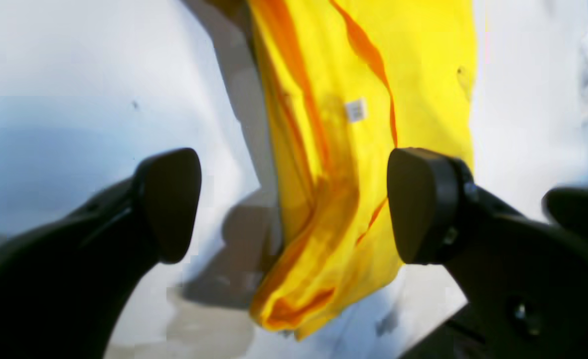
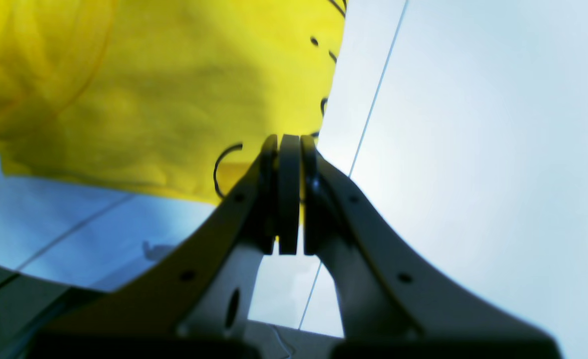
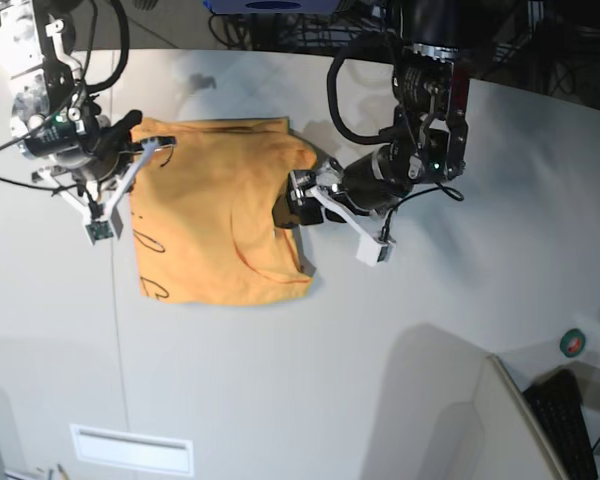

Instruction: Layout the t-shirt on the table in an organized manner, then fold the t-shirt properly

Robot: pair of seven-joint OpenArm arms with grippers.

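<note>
The t-shirt (image 3: 215,215) lies spread on the table (image 3: 380,340), orange, with black lettering along its left edge. My left gripper (image 3: 292,203) hovers at the shirt's right edge. In the left wrist view it (image 1: 294,204) stands wide open, the crumpled t-shirt (image 1: 334,149) lying between the pads untouched. My right gripper (image 3: 148,148) sits at the shirt's far left corner. In the right wrist view it (image 2: 289,142) is shut, with slivers of the t-shirt (image 2: 149,99) showing behind its pads at the hem.
A thin dark seam (image 2: 373,89) runs across the table near the right gripper. At the near right stand a green tape roll (image 3: 573,342) and a keyboard (image 3: 565,410). A white sticker (image 3: 130,448) lies near the front edge.
</note>
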